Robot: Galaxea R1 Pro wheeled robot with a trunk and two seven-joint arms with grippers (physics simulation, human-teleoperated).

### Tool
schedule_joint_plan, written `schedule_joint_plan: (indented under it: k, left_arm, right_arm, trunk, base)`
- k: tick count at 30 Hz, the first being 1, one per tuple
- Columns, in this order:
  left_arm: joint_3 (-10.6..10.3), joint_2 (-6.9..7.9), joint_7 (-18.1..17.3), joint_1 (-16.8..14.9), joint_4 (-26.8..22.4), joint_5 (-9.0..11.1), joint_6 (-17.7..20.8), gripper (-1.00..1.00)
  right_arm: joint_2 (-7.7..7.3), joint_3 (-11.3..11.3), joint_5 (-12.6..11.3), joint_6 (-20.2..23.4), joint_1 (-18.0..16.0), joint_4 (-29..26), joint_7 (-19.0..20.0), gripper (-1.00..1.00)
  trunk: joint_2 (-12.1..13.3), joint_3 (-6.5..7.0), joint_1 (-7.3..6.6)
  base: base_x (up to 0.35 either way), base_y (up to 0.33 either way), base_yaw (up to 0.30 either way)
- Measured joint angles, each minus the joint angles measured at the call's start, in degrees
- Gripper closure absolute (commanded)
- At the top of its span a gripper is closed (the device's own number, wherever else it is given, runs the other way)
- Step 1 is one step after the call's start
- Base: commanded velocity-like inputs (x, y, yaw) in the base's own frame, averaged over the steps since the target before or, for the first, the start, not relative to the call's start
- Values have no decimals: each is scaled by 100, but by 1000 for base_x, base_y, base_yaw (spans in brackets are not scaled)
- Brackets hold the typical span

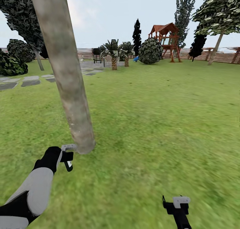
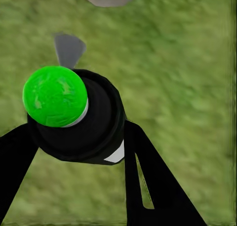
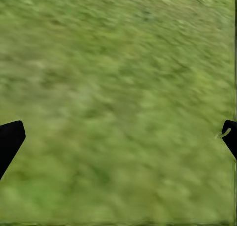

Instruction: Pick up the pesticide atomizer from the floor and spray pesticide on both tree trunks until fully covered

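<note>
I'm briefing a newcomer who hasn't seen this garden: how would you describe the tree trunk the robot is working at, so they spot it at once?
Start from the wide green lawn ringed by a slatted fence. Nearest the robot, left of centre, a thick trunk rises from the grass, leaning slightly, just beyond the left gripper. Its smooth, blotchy grey-brown bark without low branches sets it apart from the short scaly palms and the dark conifers farther back.

No legible text, label, brand, number or sign appears in any view. The pale patch on the pesticide atomizer [image 2: 116, 154], seen in the left wrist view, is blank at this resolution; no lettering can be made out on it.
</note>
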Motion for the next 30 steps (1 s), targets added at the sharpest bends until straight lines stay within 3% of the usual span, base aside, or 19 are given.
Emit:
schedule_joint_plan:
  k: [10, 12, 14, 16, 26, 30]
  left_arm:
    - [-15, -16, 3, -695, 39, -96, 603, 100]
    - [-100, 9, 3, -723, 21, -167, 768, 100]
    - [-450, 28, 2, -693, 10, -171, 858, 100]
    - [-603, 18, 5, -680, 7, -157, 879, 100]
    - [-614, -130, 2, -670, 22, 9, 877, 100]
    - [-638, -3, -3, -644, 31, 17, 867, 100]
  right_arm:
    - [-18, 0, 0, 0, 0, -5, 1, -100]
    - [-23, 0, 0, 1, 0, -2, 1, -100]
    - [-23, -1, 0, 4, 0, 0, 1, -100]
    - [-24, -1, 0, 4, 0, 1, 1, -100]
    - [-24, 0, 0, 9, 0, 1, 1, -100]
    - [-24, 0, 0, 10, 0, 1, 1, -100]
  trunk:
    - [0, 0, -2]
    - [0, 0, -2]
    - [0, 0, -5]
    - [0, 0, -5]
    - [0, 0, -6]
    - [0, 0, -3]
  base:
    - [-122, -190, 2]
    - [87, -19, 0]
    - [267, -5, 0]
    - [315, -2, 0]
    - [337, 0, 200]
    - [199, 0, 232]
